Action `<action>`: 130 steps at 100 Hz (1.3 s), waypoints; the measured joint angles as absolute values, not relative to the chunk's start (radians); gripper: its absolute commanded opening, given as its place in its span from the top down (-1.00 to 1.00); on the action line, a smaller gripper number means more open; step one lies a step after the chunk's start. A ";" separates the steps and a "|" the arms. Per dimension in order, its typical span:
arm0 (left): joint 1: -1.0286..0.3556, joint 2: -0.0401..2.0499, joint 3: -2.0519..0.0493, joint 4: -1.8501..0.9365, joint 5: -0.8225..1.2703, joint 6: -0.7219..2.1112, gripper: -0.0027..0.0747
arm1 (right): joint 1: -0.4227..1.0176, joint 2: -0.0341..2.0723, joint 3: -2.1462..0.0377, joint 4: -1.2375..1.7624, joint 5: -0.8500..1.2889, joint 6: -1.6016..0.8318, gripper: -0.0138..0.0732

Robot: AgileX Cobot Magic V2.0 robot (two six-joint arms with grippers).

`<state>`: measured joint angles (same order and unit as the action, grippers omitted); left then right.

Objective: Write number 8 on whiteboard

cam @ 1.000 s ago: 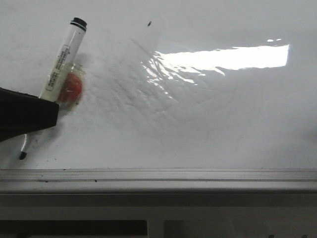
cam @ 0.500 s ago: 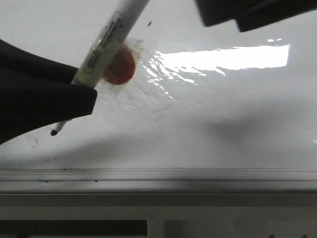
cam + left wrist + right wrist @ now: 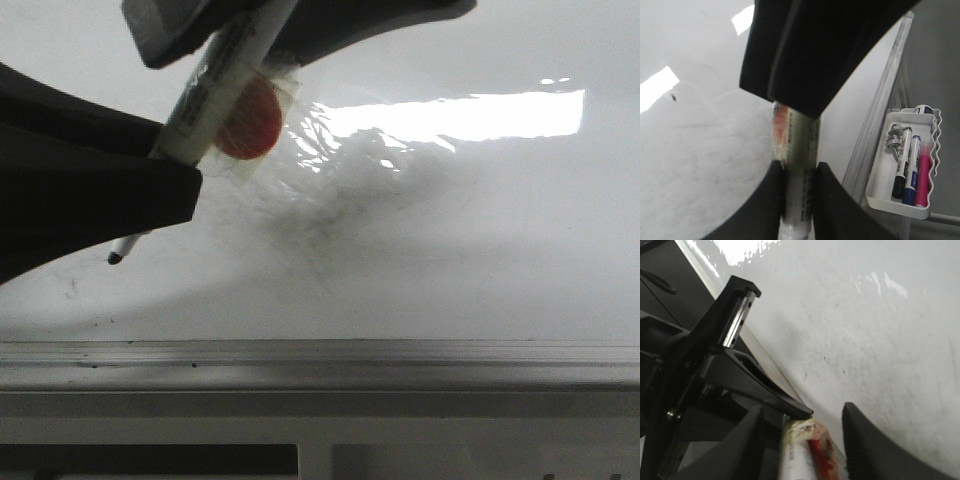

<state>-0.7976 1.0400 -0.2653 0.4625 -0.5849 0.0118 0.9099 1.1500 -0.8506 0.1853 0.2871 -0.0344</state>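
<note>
Whiteboard (image 3: 480, 250): glossy white surface w/ grey smudges, wrinkled film, bright window glare upper right; grey frame (image 3: 320, 362) along near edge. No figure 8 drawn on it; only faint smears near centre.

Marker (image 3: 205, 95): white barrel, printed label, text too blurred to read. Red disc (image 3: 250, 120) under clear tape stuck to barrel. Dark tip (image 3: 115, 258) points down-left, just above board; contact cannot be told.

Left end effector (image 3: 799, 172): closed on marker barrel, fingers (image 3: 767, 200) pressing both sides; fills left of front view.

Right end effector (image 3: 802, 427): fingers (image 3: 865, 440) spread either side of marker's upper end, a gap showing on one side; grip on it cannot be told. In front view it sits at top, over marker's upper end.

Tray (image 3: 880, 192): white, hung off board edge, seen in left wrist view. Holds black marker (image 3: 901, 165), blue marker (image 3: 911, 167), pink marker (image 3: 923, 172); labels unreadable.
</note>
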 measured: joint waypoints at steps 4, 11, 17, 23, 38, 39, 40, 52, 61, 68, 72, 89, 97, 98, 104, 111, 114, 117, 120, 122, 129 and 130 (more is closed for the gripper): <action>-0.798 1.040 -0.265 0.462 -0.585 0.012 0.97 | 0.910 1.155 -0.851 0.191 0.289 -0.034 0.47; -0.798 1.042 -0.265 0.458 -0.583 0.012 0.85 | 0.910 1.158 -0.851 0.196 0.299 -0.034 0.71; -0.798 1.042 -0.265 0.456 -0.583 0.012 0.67 | 0.910 1.160 -0.853 0.196 0.301 -0.036 0.85; -0.798 1.042 -0.265 0.450 -0.583 0.012 0.50 | 0.910 1.160 -0.854 0.193 0.303 -0.036 0.85; -0.798 1.042 -0.265 0.438 -0.583 0.012 0.30 | 0.910 1.160 -0.854 0.197 0.303 -0.038 0.85; -0.798 1.042 -0.265 0.438 -0.581 0.012 0.30 | 0.910 1.160 -0.854 0.197 0.303 -0.038 0.85; -0.798 1.042 -0.265 0.435 -0.580 0.012 0.30 | 0.910 1.160 -0.854 0.197 0.303 -0.038 0.85; -0.798 1.040 -0.265 0.413 -0.566 0.012 0.30 | 0.910 1.160 -0.854 0.197 0.307 -0.038 0.85; -0.798 1.011 -0.265 0.397 -0.549 0.012 0.30 | 0.905 1.154 -0.856 0.199 0.307 -0.038 0.85; -0.798 0.963 -0.262 0.361 -0.521 0.012 0.30 | 0.888 1.141 -0.861 0.199 0.324 -0.038 0.85; -0.798 0.926 -0.262 0.337 -0.493 0.012 0.30 | 0.873 1.137 -0.873 0.201 0.352 -0.036 0.85; -0.798 0.765 -0.258 0.273 -0.344 0.012 0.30 | 0.811 1.134 -0.956 0.201 0.437 -0.036 0.85; -0.798 0.700 -0.256 0.268 -0.306 0.012 0.30 | 0.781 1.132 -1.002 0.188 0.445 -0.036 0.84; -0.798 0.696 -0.256 0.266 -0.303 0.012 0.30 | 0.775 1.132 -1.005 0.183 0.448 -0.036 0.83; -0.798 0.666 -0.256 0.262 -0.293 0.012 0.30 | 0.750 1.132 -1.038 0.171 0.454 -0.036 0.80; -0.798 0.649 -0.256 0.245 -0.288 0.012 0.30 | 0.714 1.132 -1.073 0.160 0.463 -0.036 0.80; -0.798 0.647 -0.256 0.234 -0.286 0.012 0.30 | 0.696 1.132 -1.086 0.159 0.470 -0.036 0.80; -0.798 0.647 -0.256 0.227 -0.284 0.012 0.30 | 0.683 1.132 -1.099 0.156 0.476 -0.036 0.80; -0.798 0.647 -0.256 0.222 -0.282 0.012 0.30 | 0.670 1.134 -1.111 0.154 0.480 -0.036 0.80; -0.798 0.645 -0.256 0.219 -0.282 0.012 0.30 | 0.662 1.139 -1.118 0.155 0.482 -0.036 0.80; -0.798 0.645 -0.256 0.215 -0.280 0.012 0.30 | 0.642 1.156 -1.130 0.152 0.482 -0.036 0.80; -0.798 0.645 -0.256 0.214 -0.280 0.012 0.30 | 0.638 1.161 -1.132 0.152 0.482 -0.036 0.80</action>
